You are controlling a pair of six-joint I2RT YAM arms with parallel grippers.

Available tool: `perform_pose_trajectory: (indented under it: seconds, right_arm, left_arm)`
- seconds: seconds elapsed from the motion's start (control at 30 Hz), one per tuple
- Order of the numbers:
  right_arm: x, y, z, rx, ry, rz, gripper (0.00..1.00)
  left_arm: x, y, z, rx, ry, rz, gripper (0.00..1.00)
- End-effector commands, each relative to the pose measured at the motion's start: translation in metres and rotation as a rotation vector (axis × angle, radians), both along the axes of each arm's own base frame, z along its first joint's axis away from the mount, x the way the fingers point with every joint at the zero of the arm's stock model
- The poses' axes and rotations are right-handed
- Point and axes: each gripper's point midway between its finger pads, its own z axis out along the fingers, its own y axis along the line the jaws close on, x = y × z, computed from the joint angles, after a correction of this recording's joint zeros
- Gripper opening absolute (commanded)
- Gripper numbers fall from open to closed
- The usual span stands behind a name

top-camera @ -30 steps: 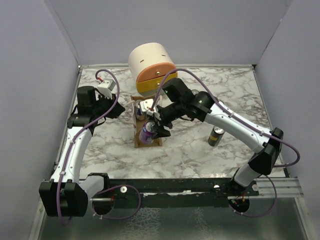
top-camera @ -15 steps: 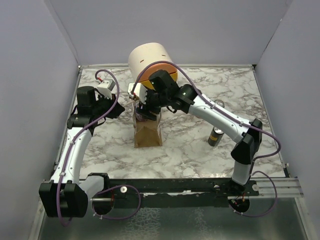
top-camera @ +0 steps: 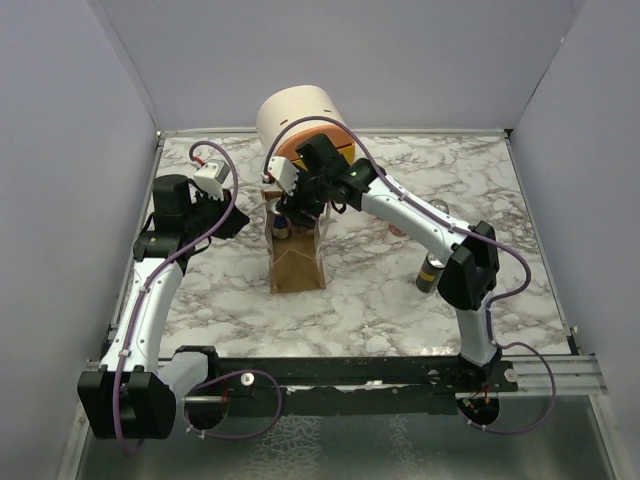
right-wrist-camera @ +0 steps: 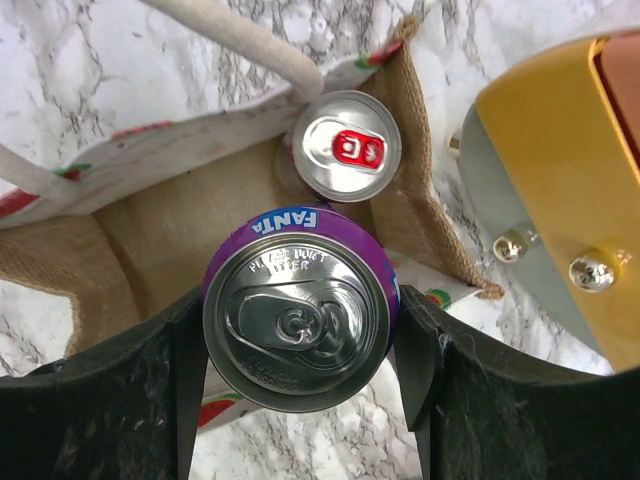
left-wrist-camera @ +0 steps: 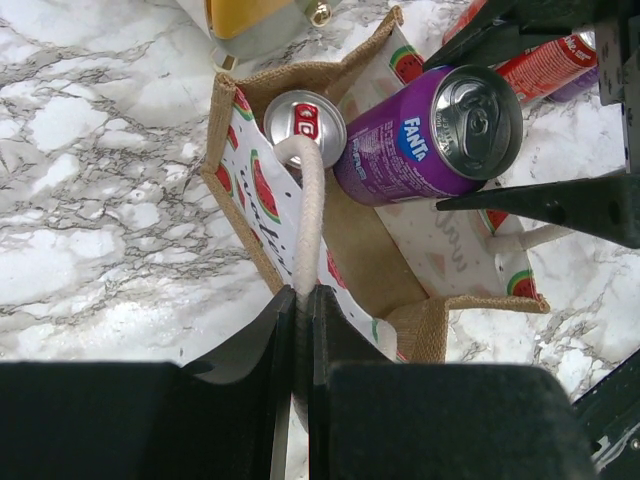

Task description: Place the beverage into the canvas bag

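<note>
The purple Fanta can (right-wrist-camera: 295, 335) hangs directly above the open mouth of the canvas bag (right-wrist-camera: 420, 200), clamped at its sides by the right gripper (right-wrist-camera: 298, 300). In the right wrist view the lid faces straight up at the camera. The can's long axis therefore runs upright, pointing down into the bag, and the bag's brown floor shows below and beside it.

A silver can with a red tab (right-wrist-camera: 347, 145) stands inside the bag in one corner, just beside the purple can's edge. The rest of the bag's floor is bare.

The left gripper (left-wrist-camera: 300, 310) is closed tight on the bag's cream handle (left-wrist-camera: 310, 210), and the side wall below that handle stands upright with the mouth open. In the left wrist view the purple can sits over the side of the mouth opposite that handle.

The coming move looks like a plain descent along the can's own axis. The margin is tightest beside the silver can and at the bag wall under the purple can's near edge, which the lid partly hides. The right arm alone carries the beverage, and the left only steadies the bag.
</note>
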Motion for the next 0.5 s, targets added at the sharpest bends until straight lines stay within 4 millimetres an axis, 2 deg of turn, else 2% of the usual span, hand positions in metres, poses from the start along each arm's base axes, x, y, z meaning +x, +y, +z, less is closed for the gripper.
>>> perform_pose_trajectory:
  seconds: [0.0,0.47]
  right_arm:
    - [0.006,0.010,0.027,0.062,-0.051,0.022,0.27]
    - [0.036,-0.004,0.004,0.056,0.022,-0.035,0.27]
  left_arm:
    - [-0.002,0.000,0.003,-0.009,-0.014,0.005,0.00]
    - [-0.005,-0.004,0.004,-0.019,-0.028,-0.021,0.00]
